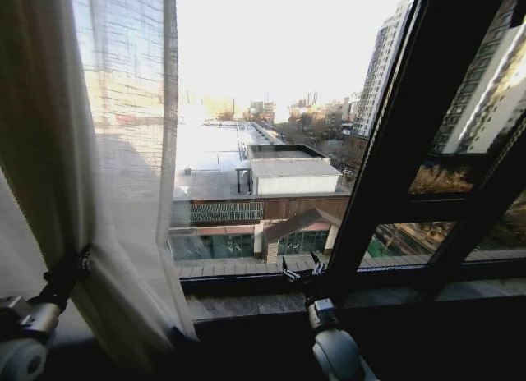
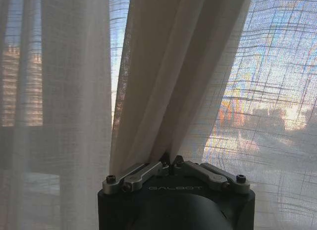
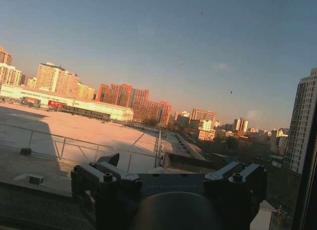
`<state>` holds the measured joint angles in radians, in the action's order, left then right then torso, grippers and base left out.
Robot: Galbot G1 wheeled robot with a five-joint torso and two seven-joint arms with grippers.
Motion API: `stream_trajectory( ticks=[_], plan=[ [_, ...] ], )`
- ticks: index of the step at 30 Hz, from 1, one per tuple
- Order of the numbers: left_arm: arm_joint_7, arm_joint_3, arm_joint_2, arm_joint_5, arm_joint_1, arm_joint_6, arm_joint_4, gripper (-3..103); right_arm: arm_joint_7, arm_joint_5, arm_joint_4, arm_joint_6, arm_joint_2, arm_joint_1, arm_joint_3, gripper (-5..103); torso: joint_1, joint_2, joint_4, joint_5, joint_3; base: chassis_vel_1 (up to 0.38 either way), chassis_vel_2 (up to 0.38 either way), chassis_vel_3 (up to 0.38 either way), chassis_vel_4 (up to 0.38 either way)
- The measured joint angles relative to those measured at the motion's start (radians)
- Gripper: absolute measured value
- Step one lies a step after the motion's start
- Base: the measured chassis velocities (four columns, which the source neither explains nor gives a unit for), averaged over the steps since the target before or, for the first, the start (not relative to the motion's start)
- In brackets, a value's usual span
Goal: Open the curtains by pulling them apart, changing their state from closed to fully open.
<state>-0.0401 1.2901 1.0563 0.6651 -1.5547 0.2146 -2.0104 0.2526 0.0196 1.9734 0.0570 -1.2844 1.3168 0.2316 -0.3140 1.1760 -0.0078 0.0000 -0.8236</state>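
Head view: the curtains (image 1: 107, 176) hang bunched at the left of the window, covering the left part of the glass; the middle and right panes are bare.
Left gripper (image 1: 72, 270): low at the left, fingers pressed together on a gathered fold of curtain fabric.
Left wrist view: the left gripper (image 2: 171, 160) pinches a pleat; the curtains (image 2: 168, 81) fan upward from the pinch point, sheer weave either side.
Right gripper (image 1: 302, 270): at the window sill (image 1: 394, 295), centre, touching no fabric.
Right wrist view: the right gripper (image 3: 168, 173) has its fingers spread apart, nothing between them, pointed at the glass.
Window frame (image 1: 394, 151): black bars right of centre.
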Motion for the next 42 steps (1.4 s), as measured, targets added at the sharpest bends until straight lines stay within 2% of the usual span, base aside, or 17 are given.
stream_trajectory(
  ticks=[3, 6, 7, 8, 9, 11, 15, 18, 19, 22, 23, 26, 27, 32, 34, 36, 42],
  plan=[
    [-0.047, 0.079, -0.011, -0.007, 0.006, 0.003, 0.057, 0, -0.002, 0.002, -0.014, 0.000, -0.005, -0.010, -0.008, 100, 0.000, 0.000, 0.0003, 0.0000, 0.000, 0.000, 0.000, 0.000, 0.000],
    [-0.190, 0.155, -0.034, -0.049, 0.016, 0.002, 0.152, 0, -0.003, 0.003, -0.029, -0.001, -0.010, -0.020, -0.018, 100, 0.000, 0.000, 0.0004, 0.0000, 0.000, 0.000, 0.000, 0.000, 0.000],
    [-0.190, 0.155, -0.034, -0.049, 0.016, 0.002, 0.152, 0, -0.003, 0.003, -0.029, -0.001, -0.010, -0.020, -0.018, 100, 0.000, 0.000, 0.0004, 0.0000, 0.000, 0.000, 0.000, 0.000, 0.000],
    [-0.254, 0.160, -0.040, -0.065, 0.020, 0.002, 0.173, 0, -0.004, 0.003, -0.033, -0.002, -0.010, -0.023, -0.021, 100, 0.000, 0.000, 0.0006, 0.0001, 0.000, 0.000, 0.000, 0.000, 0.000],
    [-0.381, 0.159, -0.048, -0.094, 0.029, 0.010, 0.200, 0, -0.005, 0.003, -0.041, -0.002, -0.011, -0.027, -0.029, 100, 0.000, 0.000, 0.0006, 0.0000, 0.000, 0.000, 0.000, 0.000, 0.000],
    [-0.477, 0.150, -0.042, -0.116, 0.039, 0.030, 0.205, 11, -0.006, 0.003, -0.049, -0.003, -0.014, -0.034, -0.037, 100, 0.000, 0.000, 0.0002, -0.0002, 0.000, 0.000, 0.000, 0.000, 0.000],
    [-0.529, 0.127, -0.018, -0.124, 0.050, 0.070, 0.172, 22, -0.007, 0.003, -0.053, -0.003, -0.016, -0.039, -0.043, 100, 0.000, 0.000, 0.0003, -0.0001, 0.000, 0.000, 0.000, 0.000, 0.000],
    [-0.528, 0.113, -0.008, -0.129, 0.047, 0.081, 0.149, 32, -0.007, 0.003, -0.053, -0.004, -0.014, -0.038, -0.043, 100, 0.000, 0.000, 0.0000, 0.0000, 0.000, 0.000, 0.000, 0.000, 0.000],
    [-0.508, 0.105, 0.001, -0.133, 0.040, 0.084, 0.130, 38, -0.007, 0.002, -0.052, -0.004, -0.013, -0.037, -0.042, 100, 0.000, 0.000, 0.0001, 0.0001, 0.000, 0.000, 0.000, 0.000, 0.000],
    [-0.333, 0.089, 0.037, -0.120, -0.012, 0.078, 0.043, 48, -0.007, 0.002, -0.045, -0.004, -0.009, -0.029, -0.036, 100, 0.000, 0.000, 0.0001, 0.0002, 0.000, 0.000, 0.000, 0.000, 0.000],
    [-0.333, 0.089, 0.037, -0.120, -0.012, 0.078, 0.043, 48, -0.007, 0.002, -0.045, -0.004, -0.009, -0.029, -0.036, 100, 0.000, 0.000, 0.0001, 0.0002, 0.000, 0.000, 0.000, 0.000, 0.000],
    [-0.105, 0.061, 0.073, -0.107, -0.064, 0.058, -0.045, 65, -0.007, 0.001, -0.034, -0.005, -0.008, -0.020, -0.030, 100, 0.000, 0.000, 0.0008, 0.0004, 0.000, 0.000, 0.000, 0.000, 0.000],
    [-0.045, 0.043, 0.082, -0.106, -0.073, 0.053, -0.075, 65, -0.006, 0.000, -0.028, -0.005, -0.009, -0.015, -0.025, 100, 0.000, 0.000, 0.0001, 0.0005, 0.000, 0.000, 0.000, 0.000, 0.000],
    [0.067, -0.043, 0.123, -0.098, -0.096, 0.017, -0.173, 86, 0.003, -0.019, -0.011, 0.004, -0.005, -0.014, -0.019, 100, 0.000, 0.000, 0.0001, 0.0006, 0.000, 0.000, 0.000, 0.000, 0.000],
    [0.094, -0.064, 0.133, -0.098, -0.100, 0.003, -0.188, 86, 0.009, -0.029, -0.005, 0.016, -0.002, -0.015, -0.018, 100, 0.000, 0.000, 0.0002, 0.0007, 0.000, 0.000, 0.000, 0.000, 0.000],
    [0.157, -0.118, 0.155, -0.109, -0.112, -0.039, -0.211, 97, 0.027, -0.061, 0.010, 0.038, 0.005, -0.016, -0.015, 100, 0.000, 0.000, 0.0001, 0.0005, 0.000, 0.000, 0.000, 0.000, 0.000],
    [0.200, -0.197, 0.193, -0.140, -0.118, -0.110, -0.222, 100, 0.037, -0.088, 0.030, 0.058, 0.009, -0.012, 0.002, 100, 0.000, 0.000, 0.0002, 0.0004, 0.000, 0.000, 0.000, 0.000, 0.000]
  ],
)
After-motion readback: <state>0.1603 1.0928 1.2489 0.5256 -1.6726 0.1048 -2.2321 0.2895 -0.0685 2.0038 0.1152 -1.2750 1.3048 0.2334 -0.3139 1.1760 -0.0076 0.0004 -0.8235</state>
